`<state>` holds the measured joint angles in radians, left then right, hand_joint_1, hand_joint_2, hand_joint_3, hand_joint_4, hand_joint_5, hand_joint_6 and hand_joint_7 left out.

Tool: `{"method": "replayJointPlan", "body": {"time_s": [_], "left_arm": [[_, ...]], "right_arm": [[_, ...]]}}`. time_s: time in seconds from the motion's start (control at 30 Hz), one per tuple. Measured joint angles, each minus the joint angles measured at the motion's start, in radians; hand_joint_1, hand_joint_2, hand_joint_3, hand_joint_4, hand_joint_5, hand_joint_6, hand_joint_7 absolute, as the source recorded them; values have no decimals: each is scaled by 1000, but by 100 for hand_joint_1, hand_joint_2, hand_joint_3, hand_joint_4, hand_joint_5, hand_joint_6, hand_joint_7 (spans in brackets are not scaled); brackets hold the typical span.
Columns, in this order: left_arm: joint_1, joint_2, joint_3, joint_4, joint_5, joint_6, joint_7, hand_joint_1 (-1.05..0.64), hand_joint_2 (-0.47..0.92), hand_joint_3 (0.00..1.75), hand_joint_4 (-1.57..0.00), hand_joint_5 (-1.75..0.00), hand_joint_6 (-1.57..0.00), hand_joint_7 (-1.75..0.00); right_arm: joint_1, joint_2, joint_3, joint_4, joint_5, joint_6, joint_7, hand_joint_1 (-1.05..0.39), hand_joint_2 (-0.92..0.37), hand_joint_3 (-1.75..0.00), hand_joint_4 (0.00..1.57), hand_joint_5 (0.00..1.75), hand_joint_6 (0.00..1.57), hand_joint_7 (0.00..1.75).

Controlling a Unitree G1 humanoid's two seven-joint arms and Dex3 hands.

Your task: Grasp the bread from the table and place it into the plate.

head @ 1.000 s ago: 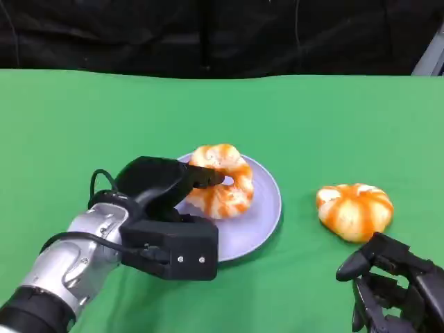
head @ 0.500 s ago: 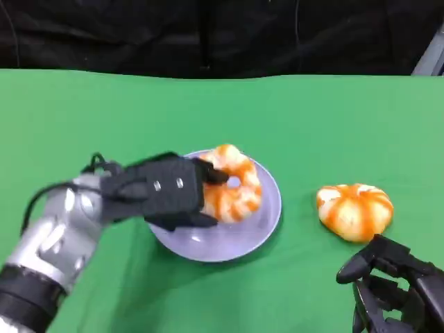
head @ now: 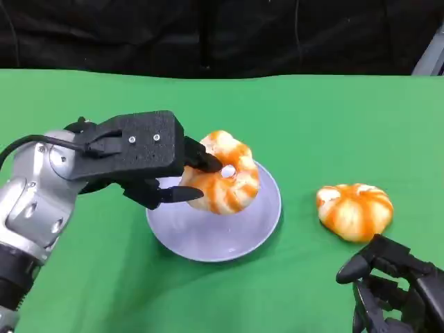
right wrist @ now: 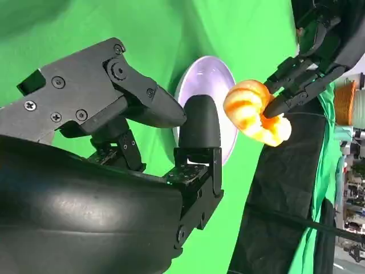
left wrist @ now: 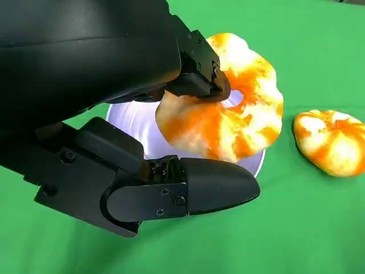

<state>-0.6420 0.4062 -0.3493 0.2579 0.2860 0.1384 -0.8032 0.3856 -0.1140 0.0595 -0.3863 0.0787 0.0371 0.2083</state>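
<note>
The left hand (head: 149, 163) grasps the ring-shaped bread (head: 222, 173), with one finger through the centre hole and others under its edge. In the right wrist view the bread (right wrist: 255, 112) hangs clear of the plate (right wrist: 205, 108), pinched between the fingertips. In the head view the bread sits over the upper part of the lavender plate (head: 208, 239); the left wrist view shows the plate's bare surface (left wrist: 134, 123) beneath the lifted bread (left wrist: 228, 114).

A second orange-and-white bread (head: 354, 211) rests on the green counter (head: 312, 125), well apart from the plate on the robot's right side. It also shows in the left wrist view (left wrist: 333, 141).

The right hand (head: 392, 288) rests low near the counter's front edge, just in front of the second bread without touching it. Its fingers are apart and hold nothing. A black curtain (head: 208, 35) backs the counter.
</note>
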Motion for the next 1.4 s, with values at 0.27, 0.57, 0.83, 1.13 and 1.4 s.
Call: {"method": "replayJointPlan", "body": {"time_s": [0.27,0.57,0.83,1.13,1.4], "left_arm": [[-15,94,-29,-130,79,23,-62,-105,92,65,-35,-5,-18,-2],[-14,98,-33,-141,112,-25,-28,-105,92,65,-28,-2,-55,-7],[3,97,-40,-140,140,-86,16,-105,92,66,-25,-1,-67,-5],[3,95,-40,-139,141,-93,23,-105,92,66,-25,-1,-68,-4],[3,95,-40,-139,141,-93,23,-105,92,66,-25,-1,-69,-3]], "right_arm": [[-2,0,1,0,-1,4,-1,-6,-69,-103,75,175,63,163],[-5,0,1,0,-2,4,-1,-6,-69,-103,74,175,63,162],[-5,1,3,0,-3,4,-1,-5,-69,-103,75,175,64,162],[-5,4,3,0,-3,4,-1,-5,-69,-103,76,175,64,162],[-5,4,3,0,-3,4,-1,-5,-69,-103,76,175,64,162]]}}
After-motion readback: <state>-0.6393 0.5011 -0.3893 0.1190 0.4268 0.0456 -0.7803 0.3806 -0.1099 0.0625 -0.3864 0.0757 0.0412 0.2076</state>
